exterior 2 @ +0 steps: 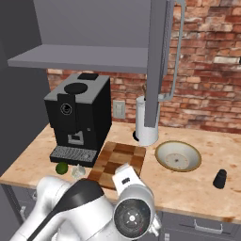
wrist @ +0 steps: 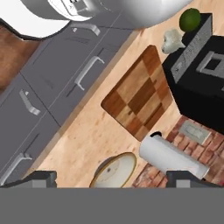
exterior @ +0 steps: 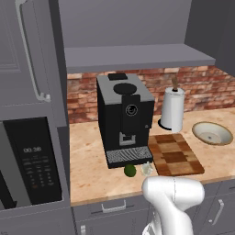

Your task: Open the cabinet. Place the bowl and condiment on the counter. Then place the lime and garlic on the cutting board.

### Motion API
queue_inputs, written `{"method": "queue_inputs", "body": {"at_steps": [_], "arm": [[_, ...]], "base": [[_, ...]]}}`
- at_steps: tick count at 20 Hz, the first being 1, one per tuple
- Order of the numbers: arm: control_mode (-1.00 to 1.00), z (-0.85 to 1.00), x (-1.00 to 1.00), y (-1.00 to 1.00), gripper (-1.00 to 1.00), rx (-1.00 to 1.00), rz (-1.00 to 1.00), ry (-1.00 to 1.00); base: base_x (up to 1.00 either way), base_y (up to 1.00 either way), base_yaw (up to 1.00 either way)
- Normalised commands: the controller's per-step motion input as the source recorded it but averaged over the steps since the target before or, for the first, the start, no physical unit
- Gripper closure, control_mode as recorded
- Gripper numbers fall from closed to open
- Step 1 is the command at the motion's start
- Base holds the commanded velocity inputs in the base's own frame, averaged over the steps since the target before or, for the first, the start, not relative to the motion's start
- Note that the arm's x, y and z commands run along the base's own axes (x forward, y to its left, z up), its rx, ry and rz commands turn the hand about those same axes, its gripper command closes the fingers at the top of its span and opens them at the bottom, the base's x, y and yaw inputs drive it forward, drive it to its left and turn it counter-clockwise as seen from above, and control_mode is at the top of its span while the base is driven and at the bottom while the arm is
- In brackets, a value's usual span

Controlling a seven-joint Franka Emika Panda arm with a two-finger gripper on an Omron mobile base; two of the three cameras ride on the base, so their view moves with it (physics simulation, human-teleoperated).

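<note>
Dark-green lime and garlic sit on the counter just left of the empty cutting board, gripper fingers spread wide, empty; a careless pinch could roll the lime off the front edge.

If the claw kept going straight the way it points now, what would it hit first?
Probably the counter, between the cutting board and the bowl; the hand view looks down on that stretch. Depth is unclear, so it might meet the board's near corner instead. The claw is open and empty.
</note>
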Motion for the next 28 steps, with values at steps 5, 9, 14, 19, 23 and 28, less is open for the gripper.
{"method": "queue_inputs", "body": {"at_steps": [5,9,14,19,23,28], "arm": [[-1.00,0.34,0.00,0.47,-1.00,-0.09,0.11,-0.01],[-1.00,0.26,0.00,0.47,-1.00,-0.09,0.11,0.00],[-1.00,0.06,0.00,0.44,-1.00,-0.08,0.10,0.00],[-1.00,0.00,0.00,0.51,-1.00,-0.07,0.09,0.02],[-1.00,0.00,0.00,0.62,-1.00,-0.07,0.07,0.06],[-1.00,0.00,0.00,0.59,-1.00,-0.08,0.08,0.04]], "base": [[0.00,0.00,0.00],[0.00,0.00,0.00],[0.00,0.00,0.00],[0.00,0.00,0.00],[0.00,0.00,0.00],[0.00,0.00,0.00]]}}
